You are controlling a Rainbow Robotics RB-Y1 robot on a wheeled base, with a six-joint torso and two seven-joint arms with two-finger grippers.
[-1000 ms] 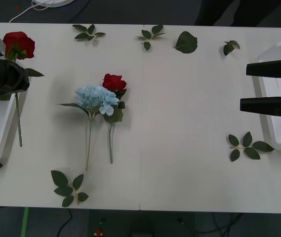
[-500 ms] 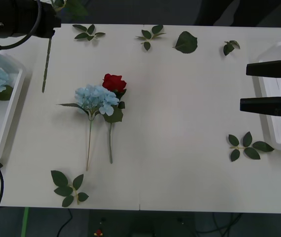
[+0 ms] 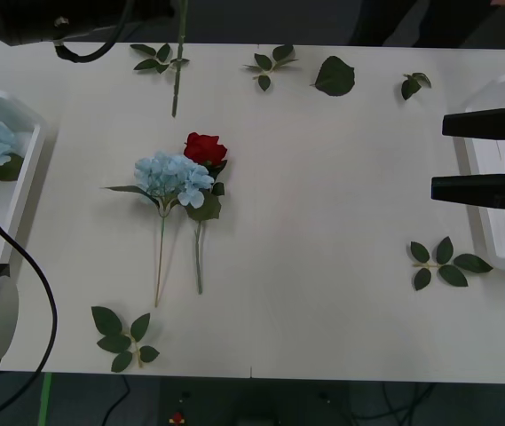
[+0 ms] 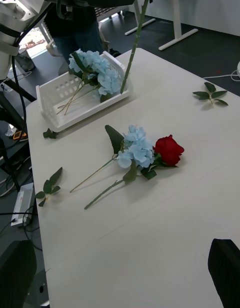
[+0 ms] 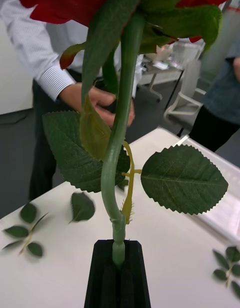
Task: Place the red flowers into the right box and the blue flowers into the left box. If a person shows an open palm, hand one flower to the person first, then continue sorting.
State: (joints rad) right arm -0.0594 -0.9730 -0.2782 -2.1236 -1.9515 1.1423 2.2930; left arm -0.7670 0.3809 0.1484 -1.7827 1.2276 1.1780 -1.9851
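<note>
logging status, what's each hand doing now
Left hand: closed on a red rose by its stem, raised.
Right hand: open, empty, over the right box.

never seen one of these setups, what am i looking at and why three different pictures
It is a two-armed robot sorting artificial flowers on a white table. One picture looks down from above the arms; the others come from cameras on each wrist. The left end effector is shut on a red rose's stem, raised at the table's far edge near a person's hand. The right end effector waits open over the right box. One blue flower and one red rose lie mid-table among loose leaves; the left box holds blue flowers.
</note>
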